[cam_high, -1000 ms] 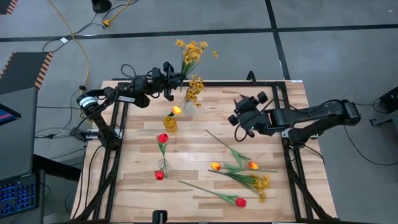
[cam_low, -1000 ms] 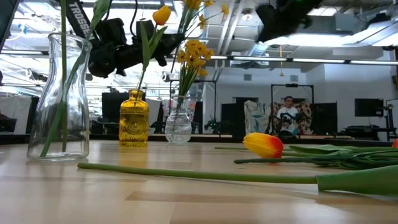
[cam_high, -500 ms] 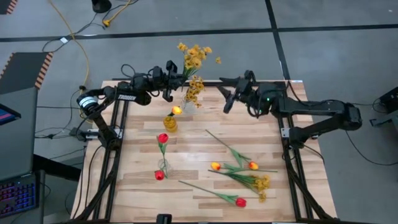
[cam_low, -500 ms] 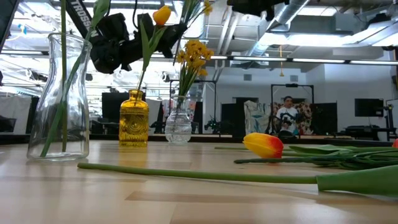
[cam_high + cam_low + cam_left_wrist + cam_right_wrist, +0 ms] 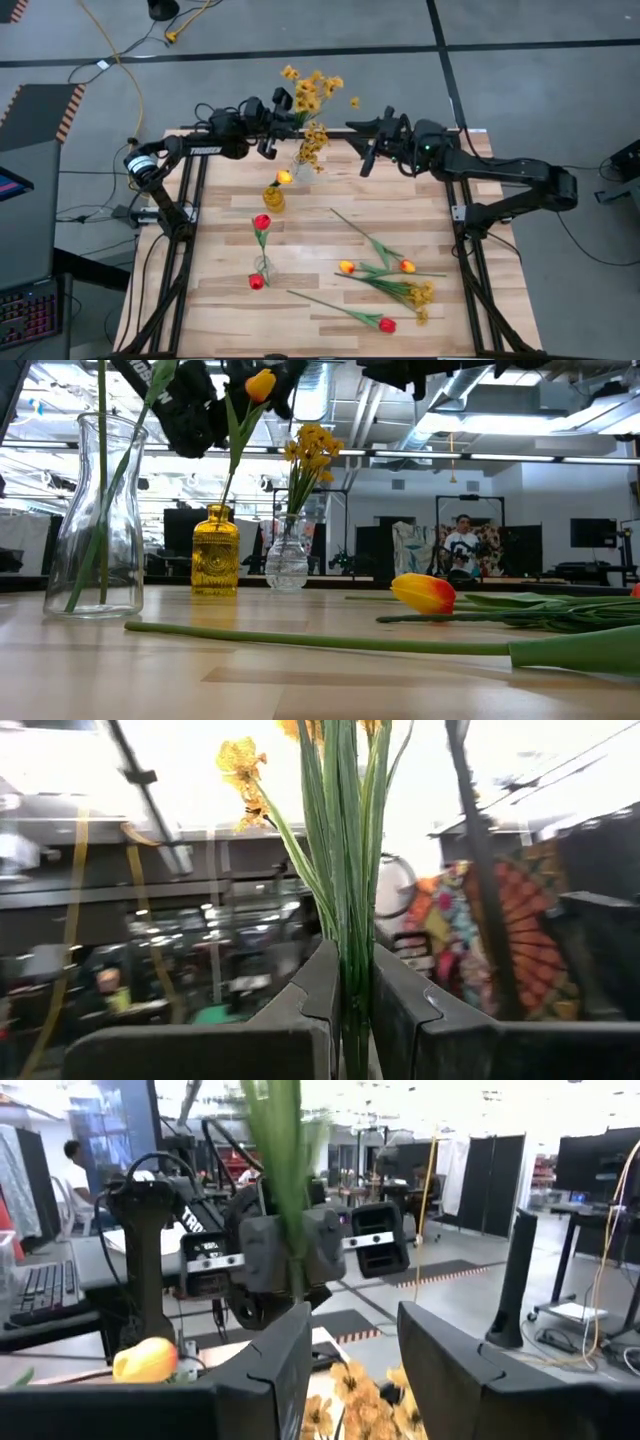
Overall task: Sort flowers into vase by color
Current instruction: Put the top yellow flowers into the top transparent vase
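Near the top centre of the high view, the left pincer (image 5: 274,110) is clamping narrowly on the green stems of a mustard-yellow spray (image 5: 312,88), holding it up above the clear round vase (image 5: 301,168), which is already carrying a similar spray. The right pincer (image 5: 370,148) is reaching in from the right with its fingers standing wide and holding nothing, close beside the raised stems. The likeliest trouble is the two arms crowding each other: both wrists are working over the same small patch at the desk's (image 5: 300,260) far edge, and a careless approach could be knocking the stems askew or bumping the amber vase (image 5: 273,197) with its yellow tulip, just below. The spray's stems are thin and bunched, so they may be slipping or splaying in the grip, and loose ends could be missing the narrow vase neck. Blossoms are already hanging past the desk's top edge, so anything dropped there would probably be falling to the floor. Open room is lying lower in the frame: the middle of the desk is free between the vases and the loose flowers (image 5: 385,275) waiting at lower right, while the tall glass carafe (image 5: 260,270) with red tulips is standing at lower left.
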`<action>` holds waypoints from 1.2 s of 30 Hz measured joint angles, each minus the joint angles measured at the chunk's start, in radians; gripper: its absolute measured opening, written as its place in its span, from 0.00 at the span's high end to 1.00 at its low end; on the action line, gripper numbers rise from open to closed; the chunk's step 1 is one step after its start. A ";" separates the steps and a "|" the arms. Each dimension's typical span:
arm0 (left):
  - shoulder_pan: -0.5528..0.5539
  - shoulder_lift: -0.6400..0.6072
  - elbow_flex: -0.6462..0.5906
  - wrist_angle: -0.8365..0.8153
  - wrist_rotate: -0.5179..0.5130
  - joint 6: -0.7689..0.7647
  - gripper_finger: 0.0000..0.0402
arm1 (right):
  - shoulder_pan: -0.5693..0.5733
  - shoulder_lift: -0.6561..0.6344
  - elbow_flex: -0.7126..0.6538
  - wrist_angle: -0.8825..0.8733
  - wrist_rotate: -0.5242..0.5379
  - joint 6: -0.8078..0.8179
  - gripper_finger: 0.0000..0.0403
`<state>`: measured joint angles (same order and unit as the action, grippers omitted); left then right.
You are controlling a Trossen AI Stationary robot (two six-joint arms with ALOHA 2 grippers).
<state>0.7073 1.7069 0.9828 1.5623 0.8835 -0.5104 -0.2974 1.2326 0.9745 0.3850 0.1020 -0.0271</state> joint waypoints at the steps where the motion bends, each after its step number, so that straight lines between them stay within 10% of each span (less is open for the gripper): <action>1: -0.007 0.000 0.014 0.000 0.009 -0.011 0.95 | 0.000 0.005 0.000 0.012 0.000 -0.004 0.56; 11: -0.107 -0.001 0.084 -0.168 0.027 0.083 0.95 | 0.010 0.017 0.000 0.077 -0.158 -0.007 0.56; 36: -0.266 0.000 0.175 -0.589 -0.138 0.468 0.95 | 0.088 0.017 0.000 0.128 -0.157 -0.105 0.62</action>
<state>0.4414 1.7065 1.1576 0.9730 0.7453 -0.0423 -0.2092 1.2495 0.9745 0.5126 -0.0547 -0.1322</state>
